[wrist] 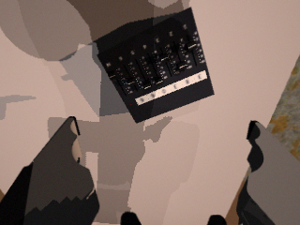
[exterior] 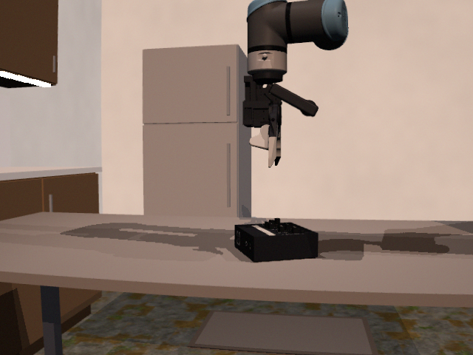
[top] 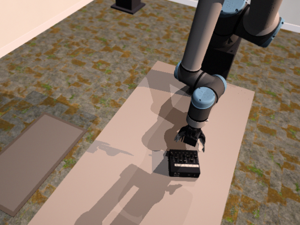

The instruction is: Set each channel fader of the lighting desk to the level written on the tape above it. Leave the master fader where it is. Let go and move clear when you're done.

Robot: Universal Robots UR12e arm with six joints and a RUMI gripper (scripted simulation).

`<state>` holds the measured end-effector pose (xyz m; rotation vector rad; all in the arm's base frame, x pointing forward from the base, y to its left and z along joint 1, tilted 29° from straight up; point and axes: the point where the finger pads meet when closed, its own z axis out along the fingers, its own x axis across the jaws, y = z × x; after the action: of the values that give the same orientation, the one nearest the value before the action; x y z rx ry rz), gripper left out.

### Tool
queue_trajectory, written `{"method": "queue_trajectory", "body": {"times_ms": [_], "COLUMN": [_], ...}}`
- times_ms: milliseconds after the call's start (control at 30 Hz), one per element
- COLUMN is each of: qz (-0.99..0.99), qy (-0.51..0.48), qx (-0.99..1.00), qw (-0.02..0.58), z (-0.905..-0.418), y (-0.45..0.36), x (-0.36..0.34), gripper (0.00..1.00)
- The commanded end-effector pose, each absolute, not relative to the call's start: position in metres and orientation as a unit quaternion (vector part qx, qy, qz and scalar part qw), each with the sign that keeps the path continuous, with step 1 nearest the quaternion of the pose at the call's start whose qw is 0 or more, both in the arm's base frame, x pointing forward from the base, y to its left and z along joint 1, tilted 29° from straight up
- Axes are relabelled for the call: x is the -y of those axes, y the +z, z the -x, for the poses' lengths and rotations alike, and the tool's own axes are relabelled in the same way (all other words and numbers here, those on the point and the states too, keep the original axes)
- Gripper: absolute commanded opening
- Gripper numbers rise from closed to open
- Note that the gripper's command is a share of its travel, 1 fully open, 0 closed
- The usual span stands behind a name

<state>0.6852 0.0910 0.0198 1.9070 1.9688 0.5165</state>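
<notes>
Lighting desk: a small black box (top: 183,163) resting flat on the table (top: 116,145), in the table's right half as the top view shows it.
Desk in the wrist view: it (wrist: 157,70) sits at about twelve o'clock from the picture's middle, turned at an angle to the frame.
Faders: a row of short dark sliders (wrist: 155,66) runs across the desk's top face; their exact levels are too small to read.
Tape: a pale strip (wrist: 171,88) with small marks lies along one long edge of the desk, next to the fader row; the writing is not legible.
Pincer: it (exterior: 273,152) hangs well above the desk, fingers pointing down, spread to full width and holding nothing.
Pincer from the top view: it (top: 191,141) lies at roughly one o'clock from the desk, near the desk's far edge.
Fingers in the wrist view: one dark finger (wrist: 61,159) stands at lower left and the other (wrist: 272,159) at lower right, far apart, with bare table between them.
Arm pose: the wrist (exterior: 266,57) is vertical, its blue-capped joint (top: 203,95) just above it, and the long grey forearm (top: 201,36) slopes up toward the dark pedestal (top: 221,60) at the table's far end.
Side handle: a black bar (exterior: 295,100) juts out at about four o'clock from the pincer's body in the exterior view.
Surroundings: a pale fridge (exterior: 191,129) stands behind the table.
</notes>
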Motion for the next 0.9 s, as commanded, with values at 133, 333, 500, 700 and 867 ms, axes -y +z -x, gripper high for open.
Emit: {"method": "queue_trajectory", "body": {"times_ms": [133,333,500,700,867], "qz": [-0.671,-0.671,-0.672,-0.679,-0.687], "qy": [0.182,0.182,0.182,0.185,0.187], "qx": [-0.697,-0.697,-0.696,-0.689,-0.681], "qw": [0.176,0.176,0.176,0.174,0.172], "z": [-0.6854,-0.6854,-0.6854,-0.6853,-0.6852], "y": [0.0205,0.0205,0.0203,0.0192,0.0180], "x": [-0.0911,-0.0911,-0.0911,-0.0909,-0.0908], "gripper": [1.00,1.00,1.00,1.00,1.00]}}
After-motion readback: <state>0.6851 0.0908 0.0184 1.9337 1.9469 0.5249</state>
